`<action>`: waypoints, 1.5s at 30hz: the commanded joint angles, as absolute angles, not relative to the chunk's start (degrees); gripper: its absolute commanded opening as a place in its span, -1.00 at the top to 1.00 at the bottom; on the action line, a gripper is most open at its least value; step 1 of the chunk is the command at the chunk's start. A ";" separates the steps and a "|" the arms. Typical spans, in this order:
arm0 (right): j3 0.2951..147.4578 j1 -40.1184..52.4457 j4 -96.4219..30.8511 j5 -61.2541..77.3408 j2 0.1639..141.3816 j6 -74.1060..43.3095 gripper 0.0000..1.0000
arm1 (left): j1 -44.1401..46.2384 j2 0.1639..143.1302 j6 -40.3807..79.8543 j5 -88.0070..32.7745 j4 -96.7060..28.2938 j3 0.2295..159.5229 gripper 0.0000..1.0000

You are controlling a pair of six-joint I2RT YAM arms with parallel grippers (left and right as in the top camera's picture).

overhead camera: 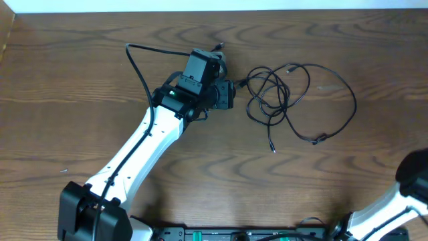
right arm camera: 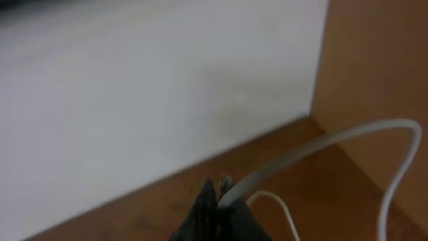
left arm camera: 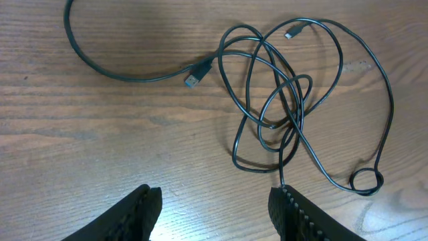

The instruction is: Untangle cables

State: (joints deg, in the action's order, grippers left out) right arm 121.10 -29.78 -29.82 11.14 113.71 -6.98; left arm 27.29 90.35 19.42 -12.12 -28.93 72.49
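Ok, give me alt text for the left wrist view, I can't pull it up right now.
A black cable lies in a loose tangle of overlapping loops on the wooden table, with a plug at its left edge. The left gripper sits open at the bottom of the view, short of the tangle, with nothing between its fingers.

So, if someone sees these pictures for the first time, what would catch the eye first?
The black cable, a loose tangle of loops on the wooden table, right of centre, with the left claw open beside it. In the right wrist view, the right claw is shut on a white cable that curves away to the right.
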 commanded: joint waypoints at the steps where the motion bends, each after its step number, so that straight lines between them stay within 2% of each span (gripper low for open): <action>1: 121.16 -31.86 -28.97 10.39 120.95 -6.15 0.98 | 27.14 90.37 18.46 -12.38 -28.75 72.75 -0.16; 3: 121.16 -32.53 -27.86 10.44 125.01 -6.17 0.87 | 27.14 90.37 18.46 -12.38 -28.75 72.75 -0.16; 4: 121.16 -32.77 -27.62 10.44 126.87 -6.17 0.61 | 27.14 90.37 18.46 -12.38 -28.75 72.75 -0.15; 5: 121.16 -32.97 -27.68 10.46 128.84 -6.17 -0.04 | 27.14 90.37 18.46 -12.38 -28.75 72.75 -0.15; 6: 121.16 -33.04 -28.14 10.63 130.13 -6.48 -0.95 | 27.14 90.37 18.46 -12.38 -28.75 72.75 -0.15; 12: 121.21 -32.71 -32.38 11.33 131.37 -6.81 -0.98 | 27.14 90.37 18.46 -12.38 -27.88 72.75 -0.16; 20: 121.21 -32.12 -39.92 13.98 122.93 -6.52 -0.99 | 27.14 90.37 18.44 -12.38 -26.76 72.75 -0.16; 31: 121.01 -27.55 -60.62 22.65 118.10 -3.95 -0.98 | 29.36 94.45 18.44 -12.45 -23.64 72.73 -0.18; 40: 120.95 -21.56 -64.18 21.71 118.10 -0.73 -0.98 | 33.82 102.35 18.74 -12.43 -16.45 72.73 -0.18; 45: 120.64 -19.00 -64.82 20.88 118.13 -0.73 -0.98 | 35.20 105.12 22.98 -12.38 -14.50 72.73 -0.18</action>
State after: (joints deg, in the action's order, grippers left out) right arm 120.88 -20.08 -64.71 21.12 117.80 -2.02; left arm 34.74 103.61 20.05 -12.12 -15.64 72.49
